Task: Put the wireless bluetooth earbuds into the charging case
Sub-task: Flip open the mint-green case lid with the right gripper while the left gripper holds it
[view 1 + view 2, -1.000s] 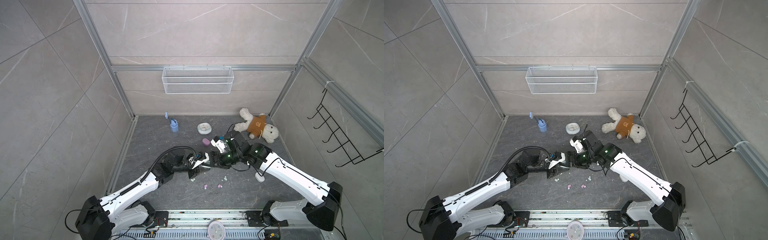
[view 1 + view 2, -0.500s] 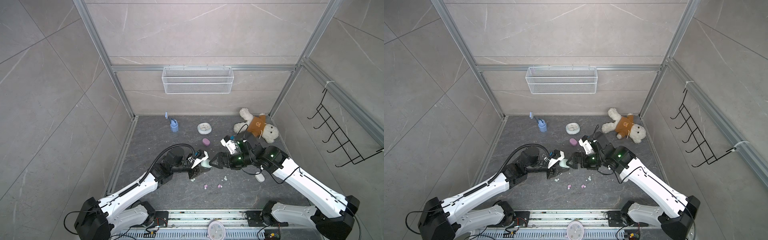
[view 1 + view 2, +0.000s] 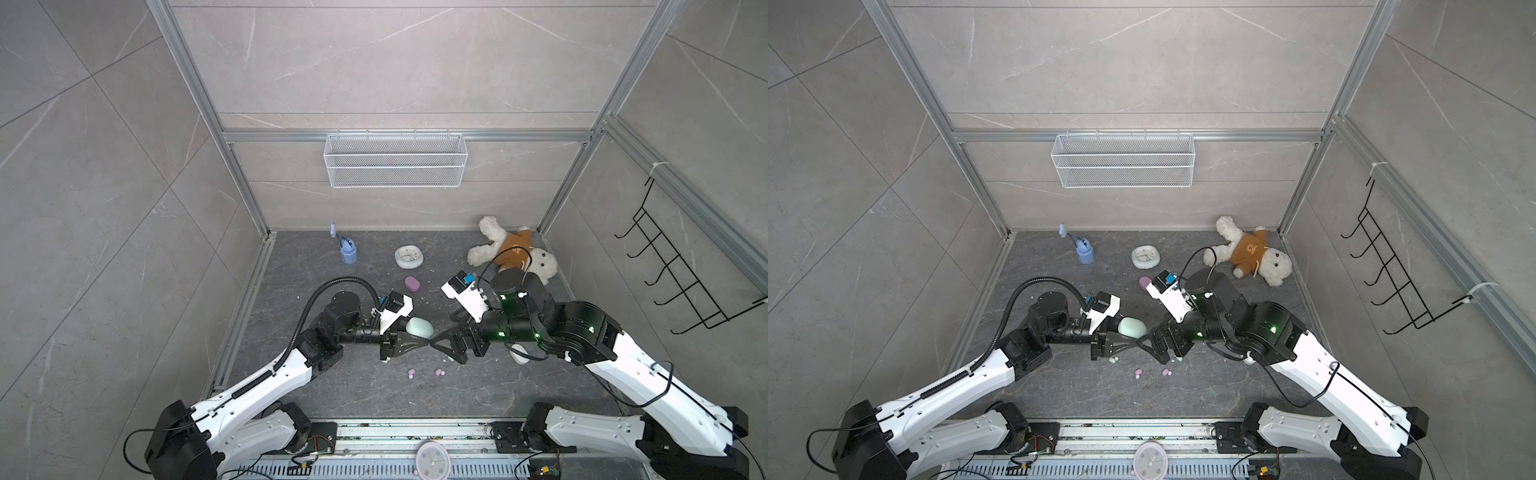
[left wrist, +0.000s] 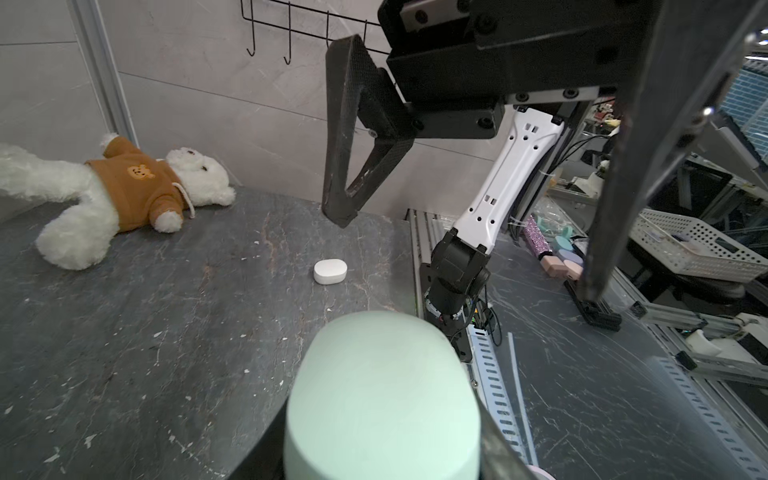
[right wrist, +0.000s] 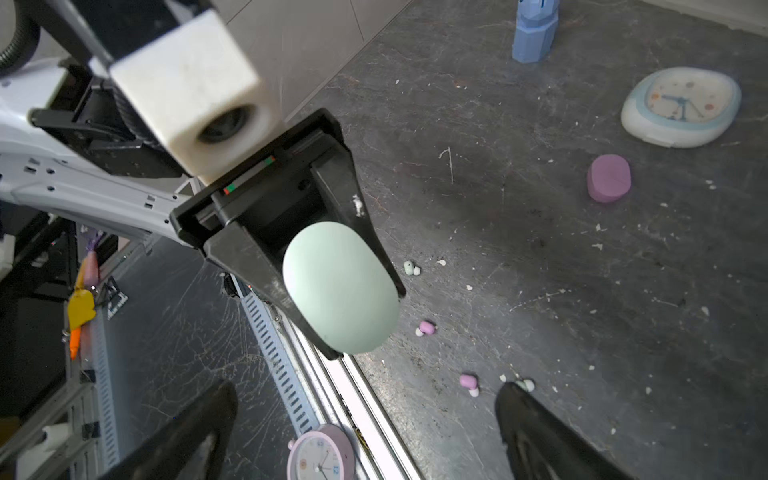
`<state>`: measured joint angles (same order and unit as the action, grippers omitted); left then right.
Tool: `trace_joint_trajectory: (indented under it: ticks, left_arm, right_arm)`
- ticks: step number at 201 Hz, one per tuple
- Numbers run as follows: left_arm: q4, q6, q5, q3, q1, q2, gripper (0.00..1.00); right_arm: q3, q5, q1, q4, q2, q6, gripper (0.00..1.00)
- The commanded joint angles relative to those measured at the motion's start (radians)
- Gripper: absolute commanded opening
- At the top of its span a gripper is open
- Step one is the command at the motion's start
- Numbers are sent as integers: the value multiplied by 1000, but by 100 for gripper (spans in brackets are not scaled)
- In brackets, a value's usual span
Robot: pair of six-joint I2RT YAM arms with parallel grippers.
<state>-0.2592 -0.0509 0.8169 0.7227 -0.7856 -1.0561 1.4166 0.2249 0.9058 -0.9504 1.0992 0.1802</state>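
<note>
My left gripper [image 3: 417, 338] is shut on a mint green charging case [image 3: 419, 327], held above the floor; its smooth rounded shell [image 5: 340, 286] shows no open lid. My right gripper [image 5: 365, 395] faces it from close by, open wide and holding nothing. Two pink earbuds [image 3: 411, 373] [image 3: 439, 372] lie on the floor just in front of both grippers. A mint earbud [image 5: 411, 268] lies under the left gripper, and another mint earbud [image 5: 524, 384] by a right fingertip. A white case [image 4: 330, 271] and a pink case [image 3: 412, 283] rest shut on the floor.
A teddy bear [image 3: 511, 253] lies at the back right. A round clock [image 3: 409, 256] and a blue bottle [image 3: 348, 251] stand near the back wall, under a wire basket [image 3: 395, 166]. A pink clock [image 3: 432, 459] sits on the front rail. White crumbs dot the floor.
My right gripper has drawn back to the right, away from the mint case, and its jaws have spread wider. The left gripper still holds the case in about the same place.
</note>
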Motion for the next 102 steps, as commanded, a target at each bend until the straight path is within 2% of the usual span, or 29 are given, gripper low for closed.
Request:
trace_joint_trajectory:
  ticks: [1, 28, 102]
  left_arm:
    - [-103, -52, 99, 15, -3, -29, 32]
    - [-84, -39, 137, 28, -2, -48, 30]
    - [-67, -21, 132, 16, -2, -33, 29]
  right_arm:
    - [46, -72, 17, -18, 34, -124, 100]
    - [87, -115, 32, -43, 75, -146, 100]
    - [97, -154, 62, -59, 123, -147, 100]
